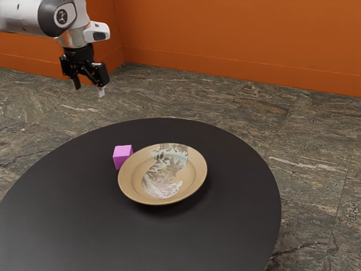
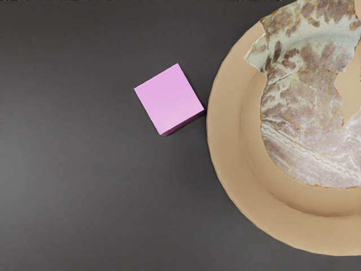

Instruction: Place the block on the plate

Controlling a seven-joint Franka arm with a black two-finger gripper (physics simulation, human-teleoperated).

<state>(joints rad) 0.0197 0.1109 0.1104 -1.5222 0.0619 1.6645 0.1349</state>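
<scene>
Black tabletop point(image 2: 73, 180) leaves room around the pink cube point(image 2: 168, 100) except at one corner, crowded by the tan plate point(image 2: 230, 158)

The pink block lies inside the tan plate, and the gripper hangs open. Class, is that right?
Not quite: the pink block is on the black table beside the tan plate, not inside it, as the wrist view shows. The gripper does hang open.
</scene>
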